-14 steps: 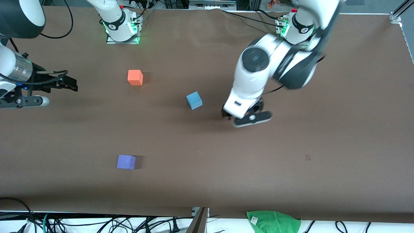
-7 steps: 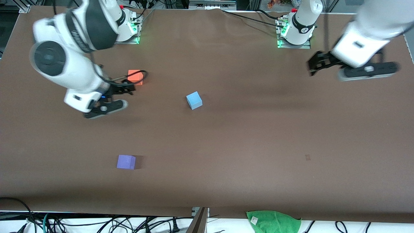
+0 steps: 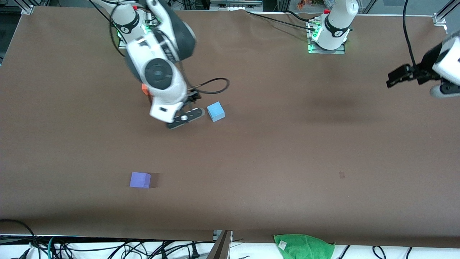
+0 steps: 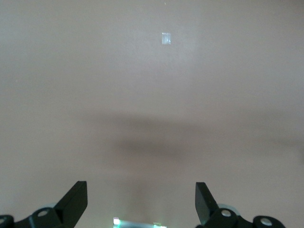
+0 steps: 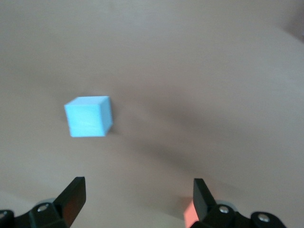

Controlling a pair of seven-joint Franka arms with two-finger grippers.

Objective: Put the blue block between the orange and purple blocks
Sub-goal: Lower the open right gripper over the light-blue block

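Note:
The sky-blue block (image 3: 215, 111) sits on the brown table near its middle; it also shows in the right wrist view (image 5: 89, 116). The orange block (image 3: 144, 88) is mostly hidden by the right arm; a sliver of it shows in the right wrist view (image 5: 189, 216). The purple block (image 3: 140, 180) lies nearer the front camera. My right gripper (image 3: 192, 97) (image 5: 137, 199) is open and empty, over the table between the orange and blue blocks, close beside the blue one. My left gripper (image 3: 394, 77) (image 4: 140, 199) is open and empty, in the air at the left arm's end of the table.
A green cloth (image 3: 303, 246) lies at the table's edge nearest the front camera. Both arm bases (image 3: 327, 34) stand along the edge farthest from that camera. A small pale mark (image 3: 341, 175) is on the table surface, also seen in the left wrist view (image 4: 166, 39).
The right arm swung from its end of the table to beside the blue block. The left arm pulled back from the table's middle to its own end. No block moved.

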